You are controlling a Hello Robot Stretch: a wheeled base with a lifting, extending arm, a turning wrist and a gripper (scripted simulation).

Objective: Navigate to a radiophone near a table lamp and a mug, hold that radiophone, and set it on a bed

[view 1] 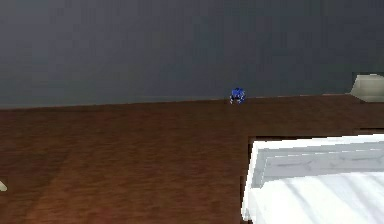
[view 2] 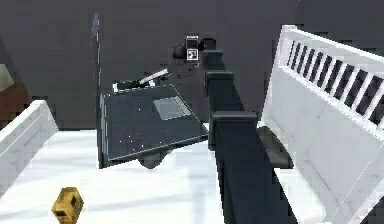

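In the arm side view my arm [view 2: 238, 130] rises as a dark bar over a white bed [view 2: 190, 195]. Two white marker squares sit at its far end, and the gripper [view 2: 150, 78] reaches left from them with thin pale fingers. Right below and behind the fingers, there is a dark flat slab like an open laptop [view 2: 150, 122], and I cannot tell whether the gripper holds anything. I make out no radiophone by shape. A small yellow and black box-like thing [view 2: 68, 203] lies on the bedding at the lower left.
A white slatted bed end [view 2: 325, 90] stands on the arm side view's right, a lower white board [view 2: 25, 140] on its left. The forward view has brown floor [view 1: 120, 150], a dark wall, a small blue object [view 1: 238, 96] at the wall's foot, the bed's white frame [view 1: 310, 160] and a beige thing [view 1: 370, 88].
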